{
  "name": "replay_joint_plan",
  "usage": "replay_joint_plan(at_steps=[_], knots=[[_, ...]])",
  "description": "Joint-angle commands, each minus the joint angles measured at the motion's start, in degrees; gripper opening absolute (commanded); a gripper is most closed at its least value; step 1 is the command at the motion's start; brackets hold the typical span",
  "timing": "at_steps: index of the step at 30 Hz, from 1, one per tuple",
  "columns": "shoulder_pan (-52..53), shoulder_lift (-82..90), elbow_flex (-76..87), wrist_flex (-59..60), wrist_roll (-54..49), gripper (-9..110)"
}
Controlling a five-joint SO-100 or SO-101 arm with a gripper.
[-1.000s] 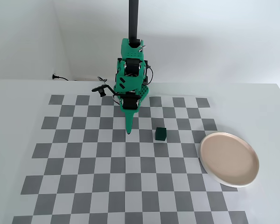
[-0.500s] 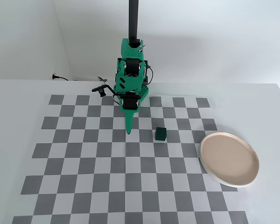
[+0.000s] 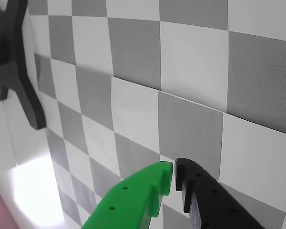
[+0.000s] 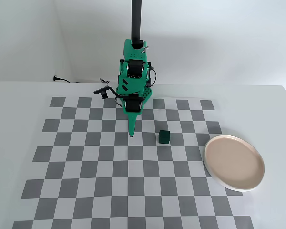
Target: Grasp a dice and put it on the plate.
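A small dark green cube dice [image 4: 164,137] sits on the grey-and-white checkered mat [image 4: 86,191], left of the round beige-pink plate [image 4: 234,162]. Further left, the green-and-black gripper [image 4: 132,134] hovers, fingers nearly closed, empty.

A white table [image 4: 19,95] carries a checkered mat [image 4: 86,167], dice [image 4: 164,137] and plate [image 4: 234,162].

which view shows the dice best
The fixed view: the dark green dice sits in full sight on the checkered mat, between the gripper and the plate. The wrist view shows none of it, mostly checker squares and the fingertips.
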Motion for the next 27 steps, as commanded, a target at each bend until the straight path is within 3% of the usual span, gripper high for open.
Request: replay_joint_plan(at_steps=[1,8,11,18,27], knots=[[-1.4,0.7,-0.9,-0.4,-2.6,-4],[-4.1,0.7,-0.9,-4.7,-19.7,-4],[-5.2,0.7,-0.9,-4.6,-37.9,-4],[-5.0,0.6,-0.9,-2.4,-52.6,-4],[-9.3,0.4,-0.9,3.5,-85.1,-4]])
